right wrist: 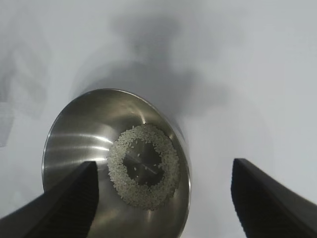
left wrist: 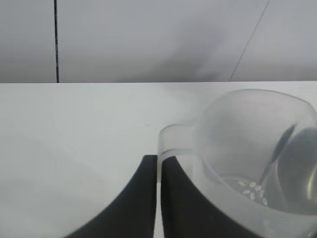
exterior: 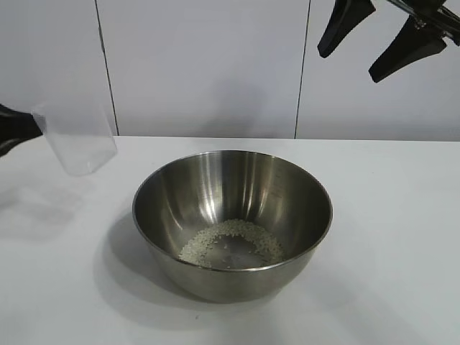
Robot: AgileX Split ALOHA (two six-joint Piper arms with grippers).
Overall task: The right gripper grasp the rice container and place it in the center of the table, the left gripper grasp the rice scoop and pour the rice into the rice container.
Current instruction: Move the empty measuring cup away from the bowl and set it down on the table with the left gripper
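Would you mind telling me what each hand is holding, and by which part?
Left hand holds the plastic cup by its handle tab; right hand holds nothing.

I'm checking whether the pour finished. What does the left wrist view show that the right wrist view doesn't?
Only the left wrist view: the left hand shut on the rice scoop handle, a few grains left inside.
Only the right wrist view: the rice container with a ring of rice in it, between the open right hand's fingers.
Both: the white table.

left claw (exterior: 11, 128) cut off at frame edge.
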